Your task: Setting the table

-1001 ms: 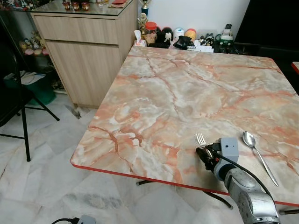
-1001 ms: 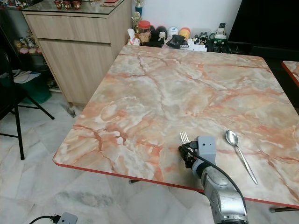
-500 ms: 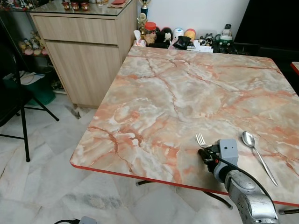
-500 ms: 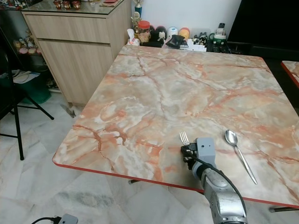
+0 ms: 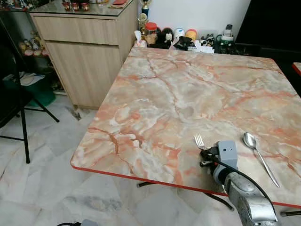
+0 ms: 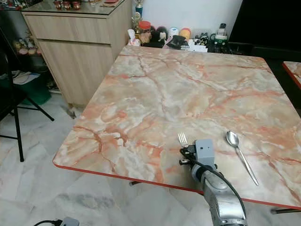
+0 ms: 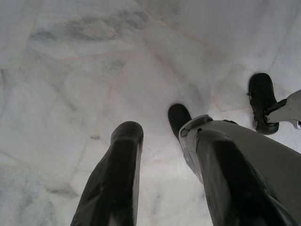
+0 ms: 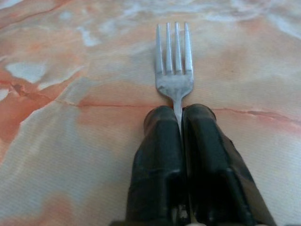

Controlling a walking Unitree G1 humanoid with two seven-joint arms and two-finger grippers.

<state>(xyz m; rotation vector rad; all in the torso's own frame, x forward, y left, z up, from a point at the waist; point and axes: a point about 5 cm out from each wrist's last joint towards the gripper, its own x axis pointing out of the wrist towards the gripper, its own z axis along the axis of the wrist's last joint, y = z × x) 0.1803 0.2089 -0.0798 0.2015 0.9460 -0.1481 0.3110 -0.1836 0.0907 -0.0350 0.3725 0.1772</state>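
Observation:
A silver fork (image 8: 174, 61) lies on the pink marble table (image 5: 188, 94) near its front edge, tines pointing away from me. My right gripper (image 8: 178, 113) is shut on the fork's handle just behind the tines, low over the tabletop; in the left eye view it sits at the front right (image 5: 205, 154). A silver spoon (image 5: 257, 154) lies on the table to the right of the fork, apart from it. My left gripper (image 7: 157, 127) hangs open over the floor, holding nothing.
A wooden sideboard (image 5: 84, 52) stands at the back left. Jars, cups and small items (image 5: 178, 37) crowd the table's far edge. A black folding chair (image 5: 19, 108) is at the left. The table's red front rim (image 5: 136, 174) is close to my right arm. Marble floor lies below.
My right gripper with the fork has barely moved. The spoon has stayed put.

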